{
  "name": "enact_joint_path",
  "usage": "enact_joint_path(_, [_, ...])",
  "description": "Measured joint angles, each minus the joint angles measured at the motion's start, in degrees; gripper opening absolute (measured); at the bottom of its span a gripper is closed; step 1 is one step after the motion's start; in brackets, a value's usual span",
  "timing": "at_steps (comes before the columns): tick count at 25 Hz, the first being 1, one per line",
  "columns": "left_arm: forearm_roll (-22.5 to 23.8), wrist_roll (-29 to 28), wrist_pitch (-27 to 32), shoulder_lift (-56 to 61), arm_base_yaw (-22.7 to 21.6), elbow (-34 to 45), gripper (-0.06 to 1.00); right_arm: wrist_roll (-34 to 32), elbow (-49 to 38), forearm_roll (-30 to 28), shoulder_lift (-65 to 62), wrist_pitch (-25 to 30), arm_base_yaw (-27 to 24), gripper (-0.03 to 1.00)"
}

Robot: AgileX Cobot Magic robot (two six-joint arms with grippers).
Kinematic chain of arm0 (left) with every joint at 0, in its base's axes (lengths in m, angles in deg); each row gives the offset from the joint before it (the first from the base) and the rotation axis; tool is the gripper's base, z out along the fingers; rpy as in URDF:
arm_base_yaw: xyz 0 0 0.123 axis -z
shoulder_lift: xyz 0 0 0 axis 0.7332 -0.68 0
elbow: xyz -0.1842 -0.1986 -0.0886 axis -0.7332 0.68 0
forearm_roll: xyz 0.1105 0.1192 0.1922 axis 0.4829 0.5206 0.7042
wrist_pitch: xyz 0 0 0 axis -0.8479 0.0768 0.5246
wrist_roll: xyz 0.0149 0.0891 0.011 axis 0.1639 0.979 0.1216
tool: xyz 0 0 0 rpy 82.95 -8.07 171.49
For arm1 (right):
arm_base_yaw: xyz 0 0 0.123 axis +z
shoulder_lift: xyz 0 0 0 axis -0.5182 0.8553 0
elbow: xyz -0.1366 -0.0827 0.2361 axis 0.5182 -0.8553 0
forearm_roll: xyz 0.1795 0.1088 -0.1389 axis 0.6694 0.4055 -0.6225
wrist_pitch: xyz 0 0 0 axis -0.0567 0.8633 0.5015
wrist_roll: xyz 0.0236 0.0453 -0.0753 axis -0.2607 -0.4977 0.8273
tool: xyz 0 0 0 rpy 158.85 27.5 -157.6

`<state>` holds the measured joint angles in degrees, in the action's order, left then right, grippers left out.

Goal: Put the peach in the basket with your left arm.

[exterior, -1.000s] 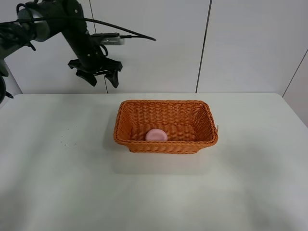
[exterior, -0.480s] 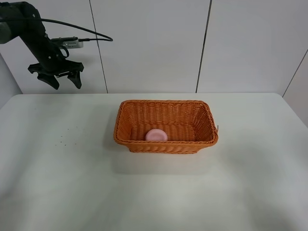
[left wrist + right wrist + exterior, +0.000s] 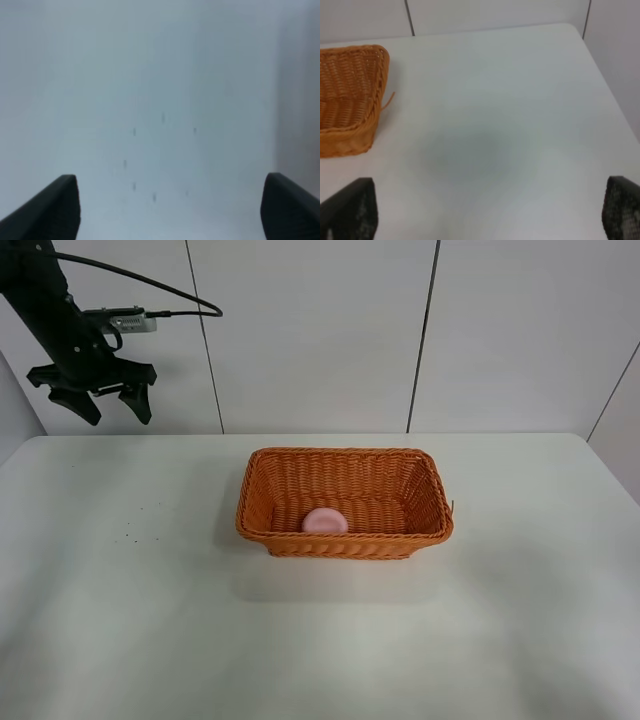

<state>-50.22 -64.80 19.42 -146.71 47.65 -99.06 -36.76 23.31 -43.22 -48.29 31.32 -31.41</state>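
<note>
White surface (image 3: 120,620) carries the basket (image 3: 345,538) with the peach (image 3: 325,521) inside, so your left gripper (image 3: 92,408), jaws spread empty, has retreated leftward: task looks done.

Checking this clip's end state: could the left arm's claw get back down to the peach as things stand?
Probably yes. The peach lies uncovered in the open-topped basket, near its front wall. The left claw hangs open, high and off to the left, with nothing between; that wall may crowd the fingers.

The table (image 3: 120,620) is viewed from high in front; the basket (image 3: 345,502) is shared with the right wrist view, while bare tabletop is faced closely by the left wrist view
</note>
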Motion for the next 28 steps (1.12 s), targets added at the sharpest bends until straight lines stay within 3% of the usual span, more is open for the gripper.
enact_joint_path(7, [-0.12,-0.11,-0.09,17.54,0.0,23.38,0.84,0.0,0.0,0.0,0.0,0.0,0.0,0.69])
enact_joint_path(19, [0.14,-0.27,-0.09,58.69,0.0,63.96,0.84,0.0,0.0,0.0,0.0,0.0,0.0,0.69])
enact_joint_path(28, [0.16,-0.27,-5.6,92.16,0.0,83.41,0.84,0.0,0.0,0.0,0.0,0.0,0.0,0.69])
